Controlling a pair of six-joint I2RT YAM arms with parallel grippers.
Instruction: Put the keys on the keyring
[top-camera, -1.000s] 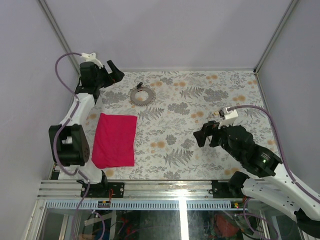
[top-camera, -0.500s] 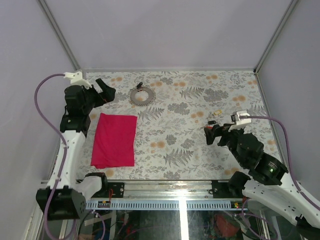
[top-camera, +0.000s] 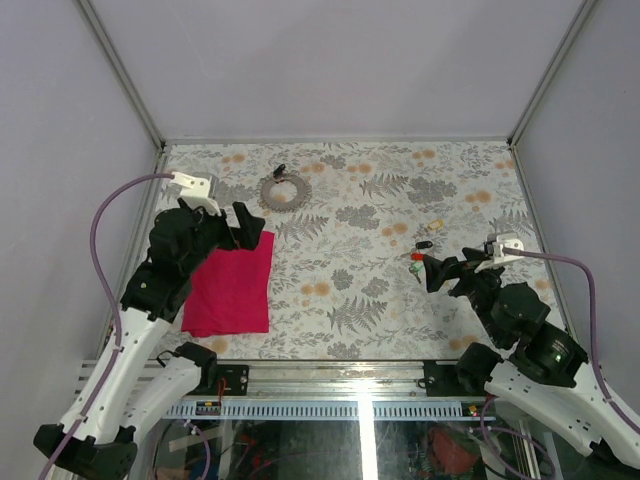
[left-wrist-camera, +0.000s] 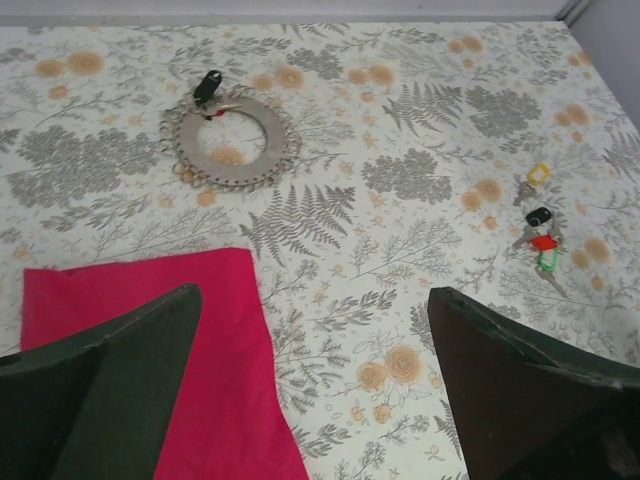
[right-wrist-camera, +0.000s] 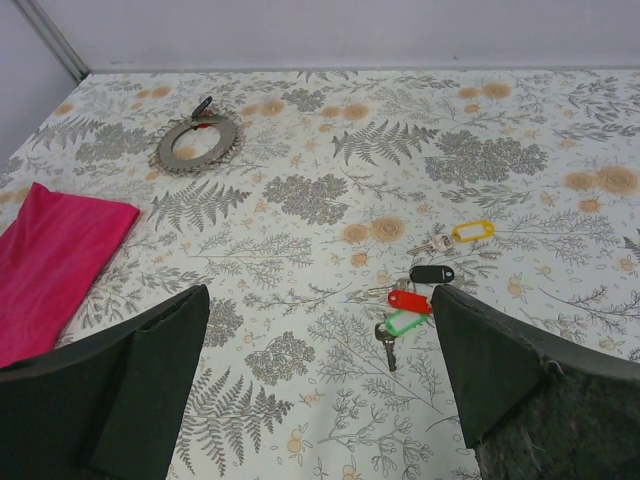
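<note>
The keyring (top-camera: 270, 194) is a flat silvery-grey loop lying at the far left of the table, with one black-headed key (top-camera: 281, 171) at its far rim. It also shows in the left wrist view as the keyring (left-wrist-camera: 186, 148) and in the right wrist view as the keyring (right-wrist-camera: 229, 136). The loose keys (top-camera: 421, 250) lie right of centre with yellow, black, red and green heads. My right gripper (top-camera: 446, 270) hangs open just near them, the keys (right-wrist-camera: 410, 300) lying beside its right finger. My left gripper (top-camera: 240, 224) is open above the cloth's far edge, nothing held.
A magenta cloth (top-camera: 230, 280) lies flat at the near left, and its corner shows under my left fingers as the cloth (left-wrist-camera: 150, 350). The floral table cover (top-camera: 350, 300) reaches grey walls at the back and on both sides.
My left arm has swung back from the far left corner to above the cloth's far edge. My right gripper has moved to the right, uncovering the keys. Both stayed open.
</note>
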